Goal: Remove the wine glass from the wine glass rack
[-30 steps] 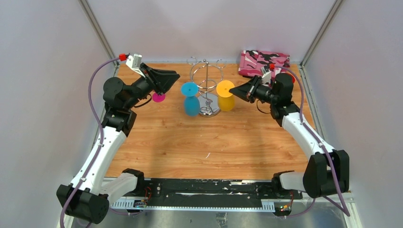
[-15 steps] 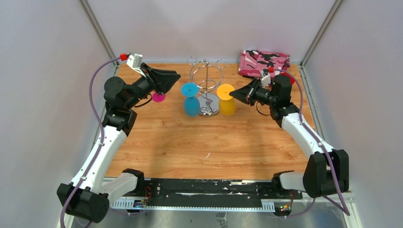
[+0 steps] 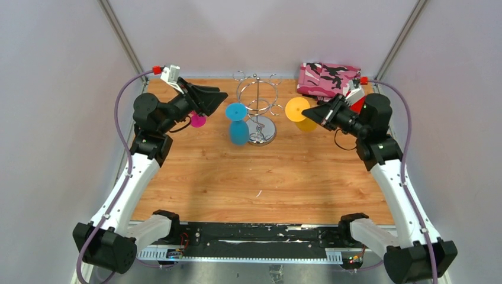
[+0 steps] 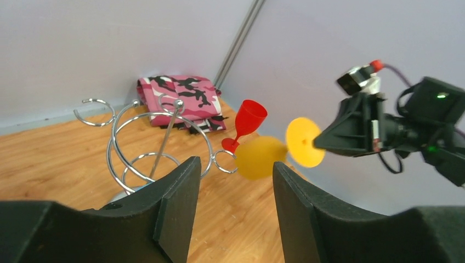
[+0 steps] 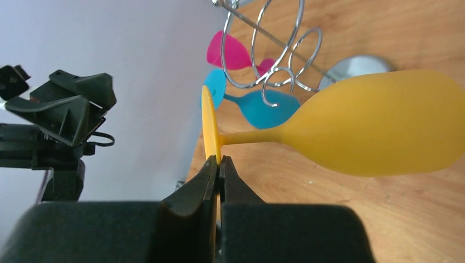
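Right claw (image 5: 219,163) pinches yellow glass (image 5: 373,131) beside rack (image 3: 262,126), near camo cloth (image 3: 328,77); left claw (image 4: 236,181) wide.

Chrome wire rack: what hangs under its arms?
A blue wine glass, foot up. Yellow wine glass is off, in right gripper. Left gripper covers most of a magenta wine glass; hanging or not, unclear.

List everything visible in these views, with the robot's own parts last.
wine glass rack: one, chrome, rear centre of table
yellow wine glass: one, yellow, held right of the rack
blue wine glass: one, blue, at the rack's left side, foot up
magenta wine glass: one, magenta, left of the rack
red wine glass: one, red, by the cloth
cloth: one, pink camouflage, rear right corner
table: one, wood
left gripper: one, black, open
right gripper: one, black, shut on the yellow glass's foot
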Motion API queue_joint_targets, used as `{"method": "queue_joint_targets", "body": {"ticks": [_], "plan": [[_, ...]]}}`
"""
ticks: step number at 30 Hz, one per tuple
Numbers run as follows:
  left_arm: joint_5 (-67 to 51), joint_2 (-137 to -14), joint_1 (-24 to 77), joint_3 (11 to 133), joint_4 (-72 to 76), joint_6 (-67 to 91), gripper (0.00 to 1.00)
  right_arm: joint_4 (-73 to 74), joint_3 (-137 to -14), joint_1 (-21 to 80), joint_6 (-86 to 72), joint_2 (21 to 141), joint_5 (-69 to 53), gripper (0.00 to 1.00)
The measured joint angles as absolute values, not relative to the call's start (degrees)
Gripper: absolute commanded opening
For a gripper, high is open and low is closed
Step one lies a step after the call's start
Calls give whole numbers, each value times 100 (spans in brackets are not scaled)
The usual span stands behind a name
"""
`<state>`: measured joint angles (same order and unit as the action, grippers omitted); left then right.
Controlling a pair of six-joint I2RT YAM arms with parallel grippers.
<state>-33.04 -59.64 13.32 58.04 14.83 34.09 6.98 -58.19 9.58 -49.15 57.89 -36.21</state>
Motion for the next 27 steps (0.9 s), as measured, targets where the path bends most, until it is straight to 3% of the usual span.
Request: {"method": "queue_joint_targets", "body": {"ticks": [5,13,27], "plan": [[-3050,-6379,1332,5994,1219,3426,57,1319,-6705,958,-4298,5433,-3131,0],[-2047,-7249,1332,7474,-211,3124,57,1568,-7625,958,-3651,5221,-2698,0],[-3479,-8018,1339,7343,1275,3701,60,-97,-7629,954,-4086,5603,-3791,0]]}}
